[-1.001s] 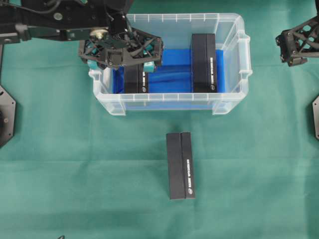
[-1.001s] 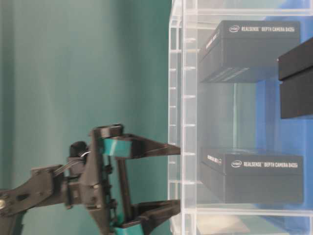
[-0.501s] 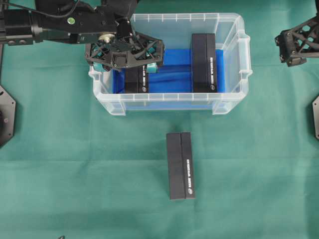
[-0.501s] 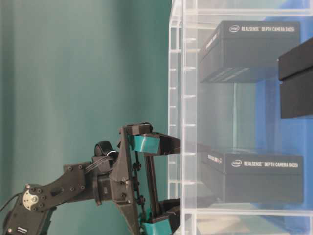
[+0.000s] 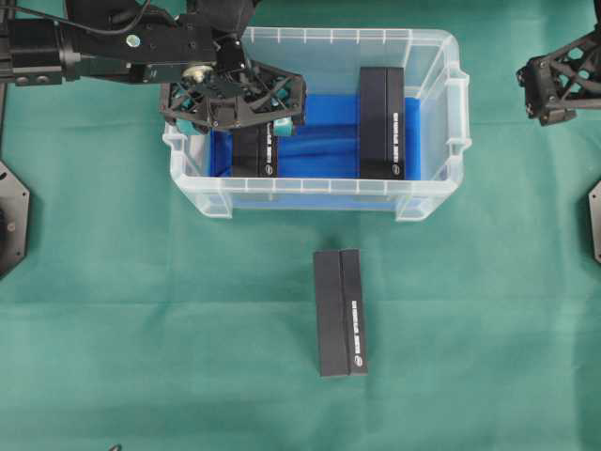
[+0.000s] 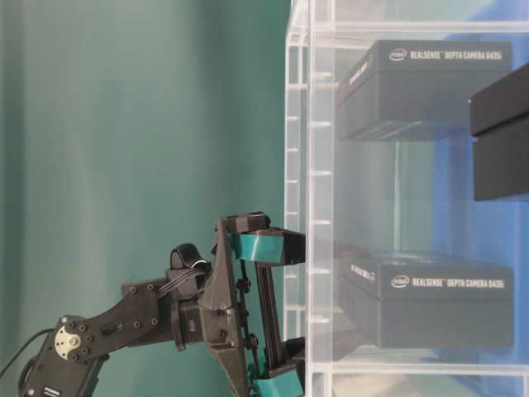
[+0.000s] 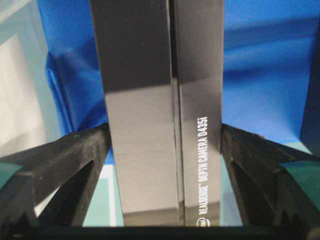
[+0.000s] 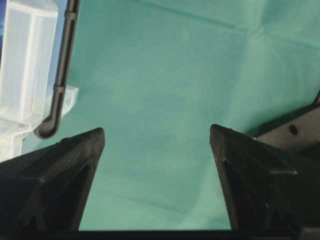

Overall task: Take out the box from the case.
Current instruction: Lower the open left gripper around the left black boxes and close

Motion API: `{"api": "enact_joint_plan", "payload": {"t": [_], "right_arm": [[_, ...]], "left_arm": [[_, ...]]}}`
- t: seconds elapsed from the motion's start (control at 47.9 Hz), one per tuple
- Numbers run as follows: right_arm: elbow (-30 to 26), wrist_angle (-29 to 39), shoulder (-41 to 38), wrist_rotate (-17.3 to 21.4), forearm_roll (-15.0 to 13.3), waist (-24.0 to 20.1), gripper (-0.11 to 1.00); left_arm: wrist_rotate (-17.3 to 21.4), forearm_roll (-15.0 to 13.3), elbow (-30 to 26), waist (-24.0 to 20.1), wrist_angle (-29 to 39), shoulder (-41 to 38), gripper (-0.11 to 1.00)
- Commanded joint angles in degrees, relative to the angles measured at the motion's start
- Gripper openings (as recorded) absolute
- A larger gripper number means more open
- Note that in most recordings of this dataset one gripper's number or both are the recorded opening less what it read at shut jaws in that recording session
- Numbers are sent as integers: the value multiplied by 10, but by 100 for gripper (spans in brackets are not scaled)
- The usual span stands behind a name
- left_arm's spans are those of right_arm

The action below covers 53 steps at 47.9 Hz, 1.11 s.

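Inside the case (image 5: 427, 56), left hand (image 7: 165, 145) straddles box (image 7: 160, 100), fingers spread.

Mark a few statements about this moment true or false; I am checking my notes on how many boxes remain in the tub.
1. Two black rectangular cardboard boxes lie in the clear plastic tub. True: the left box and the right box.
2. A third black box lies on the green cloth outside the tub. True.
3. The left gripper has its jaws shut on nothing. False: they stand open on either side of the left box.
4. The right gripper holds a box. False: it is open above bare green cloth.
5. The tub's lining is red. False: a blue cloth.
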State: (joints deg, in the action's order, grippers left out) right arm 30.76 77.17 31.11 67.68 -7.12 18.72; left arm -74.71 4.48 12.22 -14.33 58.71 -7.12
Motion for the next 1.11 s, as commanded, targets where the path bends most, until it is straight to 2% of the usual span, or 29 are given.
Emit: {"api": "enact_joint_plan", "payload": {"t": [0.0,0.167,0.25,0.292,0.396,0.855,1.085], "right_arm": [[-5,-4,4,-1,0,0,83],[-6,-3,4,0,0,-1,83],[-6,-3,4,0,0,0,83],[-5,-4,4,0,0,-1,83],[-6,-4,4,0,1,-1,83],[-4,-4,6,0,1,-2,83],[-4,-4,6,0,1,-2,83]], "left_arm": [[2,2,5,-4,2,4,94],[4,-1,5,-4,3,4,93],[4,-4,5,-4,4,5,90],[1,-5,4,-4,4,5,85],[-6,-10,3,-4,4,4,62],[-18,-10,-3,-1,6,11,61],[-19,-10,-27,-1,33,18,61]]}}
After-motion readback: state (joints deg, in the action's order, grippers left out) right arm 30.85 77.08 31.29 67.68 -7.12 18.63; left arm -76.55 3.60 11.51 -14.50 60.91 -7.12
